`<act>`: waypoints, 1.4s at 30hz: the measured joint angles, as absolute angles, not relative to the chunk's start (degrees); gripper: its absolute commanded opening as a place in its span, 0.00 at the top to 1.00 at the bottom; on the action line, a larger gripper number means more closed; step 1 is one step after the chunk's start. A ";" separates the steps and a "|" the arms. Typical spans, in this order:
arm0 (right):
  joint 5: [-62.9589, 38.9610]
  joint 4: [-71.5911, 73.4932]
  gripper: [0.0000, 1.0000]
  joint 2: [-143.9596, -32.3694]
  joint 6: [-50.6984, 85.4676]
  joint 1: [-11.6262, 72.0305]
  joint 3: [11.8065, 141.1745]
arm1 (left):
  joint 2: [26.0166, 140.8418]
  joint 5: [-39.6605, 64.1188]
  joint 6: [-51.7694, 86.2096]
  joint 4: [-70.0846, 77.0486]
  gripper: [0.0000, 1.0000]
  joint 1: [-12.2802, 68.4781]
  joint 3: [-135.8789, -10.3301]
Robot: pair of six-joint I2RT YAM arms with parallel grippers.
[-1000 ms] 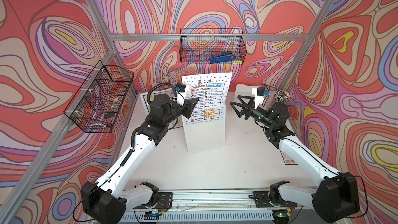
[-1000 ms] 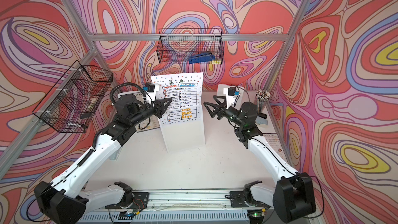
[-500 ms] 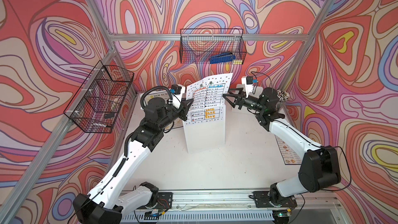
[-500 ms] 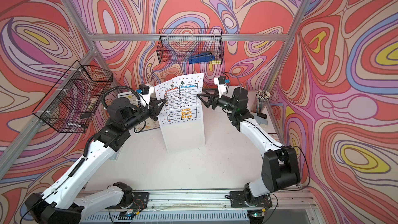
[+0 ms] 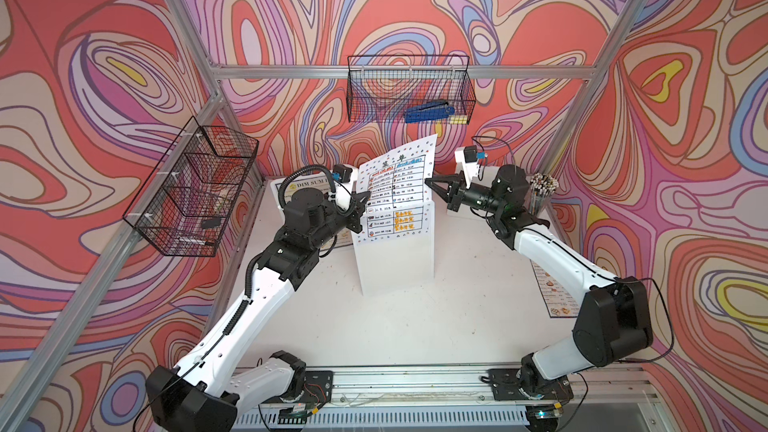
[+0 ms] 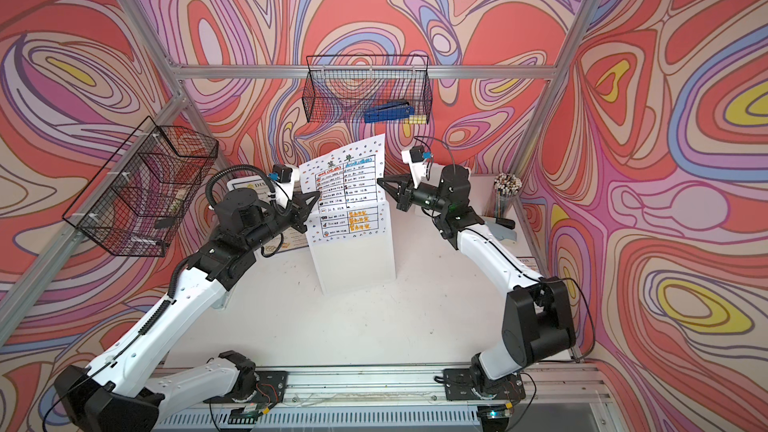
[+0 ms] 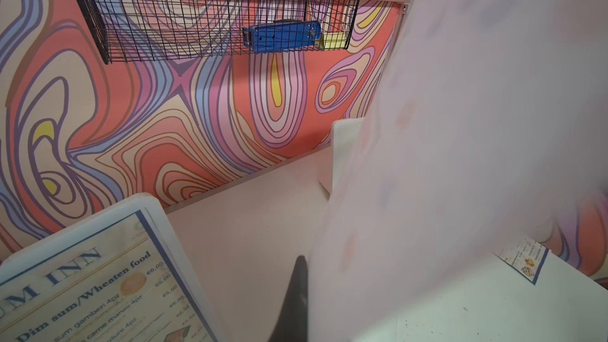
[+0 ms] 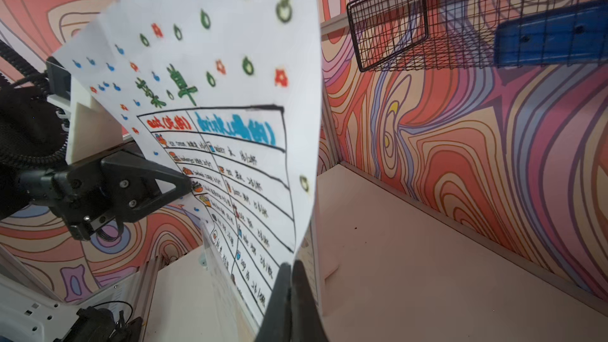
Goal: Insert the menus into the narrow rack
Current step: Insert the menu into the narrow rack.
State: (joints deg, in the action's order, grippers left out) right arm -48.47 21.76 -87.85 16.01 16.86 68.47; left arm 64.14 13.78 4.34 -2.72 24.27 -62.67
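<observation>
Two pincers grip one sheet.

**Hidden or unclear:** the white menu (image 5: 395, 184) fills much of the left wrist view as a blurred back face, and only one dark fingertip (image 7: 296, 291) shows there. The large DIM SUM INN menu (image 5: 286, 189) stands at the table's back-left corner, partly behind the left arm and cut off in the left wrist view. The smaller blue-bordered menu (image 5: 555, 299) at the right table edge is partly behind the right arm.

**Pose:** both arms reach inward from the front rail. The left pincer (image 5: 365, 197), closed, nips the white menu's left edge. The right pincer (image 5: 428, 180), closed, nips its right edge higher up. The sheet's lower part stands in the narrow rack (image 5: 399, 268), and its upper part rises above, bowed and tilted.

**Setting:** a white table (image 5: 374, 326) and swirl-patterned walls. The back wire basket (image 5: 374, 89) holds a blue stapler (image 5: 428, 111), and a side wire basket (image 5: 187, 193) hangs to the left.
</observation>
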 measured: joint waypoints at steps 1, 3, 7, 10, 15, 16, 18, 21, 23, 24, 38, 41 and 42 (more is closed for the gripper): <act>-48.42 21.71 1.00 -87.77 15.57 16.88 68.14 | 63.90 13.72 4.51 -2.52 0.99 24.27 -62.00; -48.27 21.56 1.00 -87.46 14.81 16.91 67.31 | 63.72 13.69 4.60 -2.39 0.99 24.27 -60.99; -47.53 20.40 1.00 -86.41 12.71 16.97 65.08 | 63.61 13.67 4.78 -2.13 0.99 24.27 -59.27; -47.40 19.97 1.00 -85.71 11.60 16.97 63.96 | 63.09 13.58 4.89 -1.98 0.97 24.27 -58.46; -47.48 21.37 1.00 -85.38 11.94 16.97 63.75 | 62.87 12.95 4.71 -2.15 0.94 24.27 -58.70; -47.46 21.71 1.00 -85.38 12.16 16.97 63.75 | 63.00 12.95 4.67 -2.46 0.94 24.27 -59.13; -47.29 22.52 1.00 -85.38 12.60 16.97 63.77 | 63.48 12.97 4.56 -3.14 0.94 24.27 -60.53; -46.92 23.59 1.00 -85.30 13.37 16.97 63.86 | 64.75 12.95 4.40 -3.90 0.89 24.27 -63.48; -46.94 24.14 1.00 -85.17 14.11 16.97 63.86 | 64.99 12.60 4.12 -3.86 0.81 24.27 -64.49; -46.96 24.43 1.00 -85.12 14.41 16.97 63.86 | 64.99 12.29 3.97 -3.88 0.80 24.25 -64.79; -50.22 24.12 1.00 -83.31 16.32 16.97 65.28 | 64.73 9.13 3.25 -3.70 0.57 23.94 -64.03; -50.37 21.82 1.00 -83.31 15.14 16.97 65.69 | 64.25 8.64 3.27 -3.70 0.56 23.94 -62.46; -50.37 20.75 1.00 -83.31 14.55 16.97 65.87 | 64.01 8.36 3.27 -3.73 0.56 23.94 -61.87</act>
